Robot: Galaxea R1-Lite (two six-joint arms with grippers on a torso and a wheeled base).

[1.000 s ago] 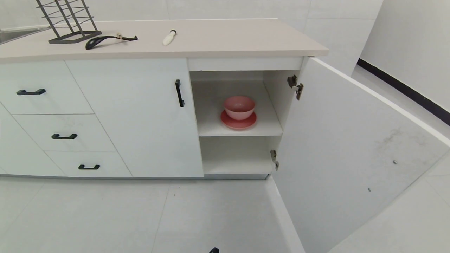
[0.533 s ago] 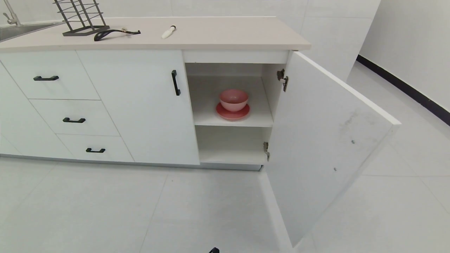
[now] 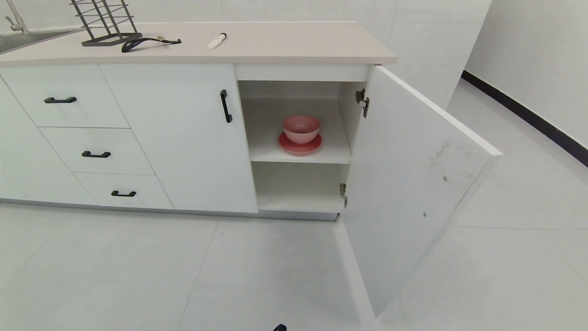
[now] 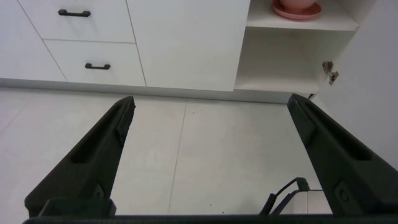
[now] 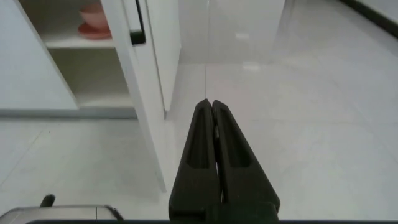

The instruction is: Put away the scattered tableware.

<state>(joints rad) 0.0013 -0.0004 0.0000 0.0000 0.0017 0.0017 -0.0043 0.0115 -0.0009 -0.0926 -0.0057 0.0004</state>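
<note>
A pink bowl sits on a red plate on the upper shelf of the open cabinet; both also appear in the left wrist view as bowl and in the right wrist view as bowl. On the countertop lie a black spoon and a white-handled utensil. My left gripper hangs open above the floor, well short of the cabinet, holding nothing. My right gripper is shut and empty, low over the floor beside the open door's edge.
The cabinet door swings wide open toward the right, with its black handle on the outer side. A black wire rack and a sink are at the counter's left. Three drawers stay closed. The lower shelf is bare.
The whole head picture has shifted: the camera pulled back and the cabinet now looks farther off. The bowl, plate, spoon and utensil keep their places.
</note>
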